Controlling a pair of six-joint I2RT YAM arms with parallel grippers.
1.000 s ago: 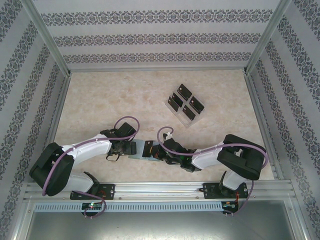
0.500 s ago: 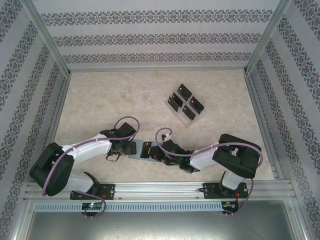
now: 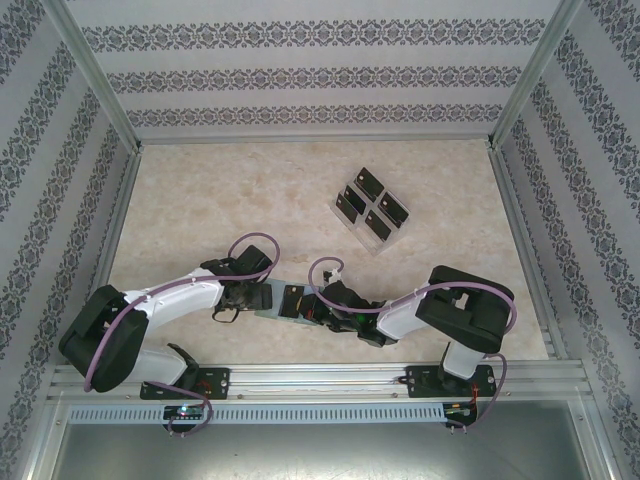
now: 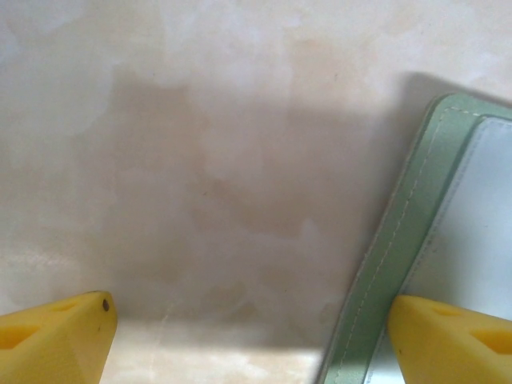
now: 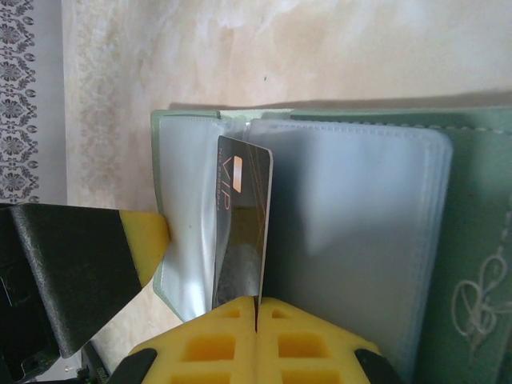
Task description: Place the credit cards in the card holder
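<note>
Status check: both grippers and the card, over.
Right gripper shut on credit card, edge at card holder's clear sleeves. Left gripper open, one finger on holder's edge. Nothing blocking.

White arms (image 3: 170, 300), purple cables (image 3: 256, 236), yellow tool fingers (image 4: 56, 336)

Beige marbled tabletop (image 3: 200, 200), damask-striped wallpaper walls (image 3: 320, 70), aluminium frame posts (image 3: 93, 70), metal rail (image 3: 320, 378) along near edge

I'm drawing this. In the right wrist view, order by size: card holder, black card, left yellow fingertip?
1. card holder
2. credit card
3. left gripper's yellow fingertip, partly hidden, so less sure.
</note>
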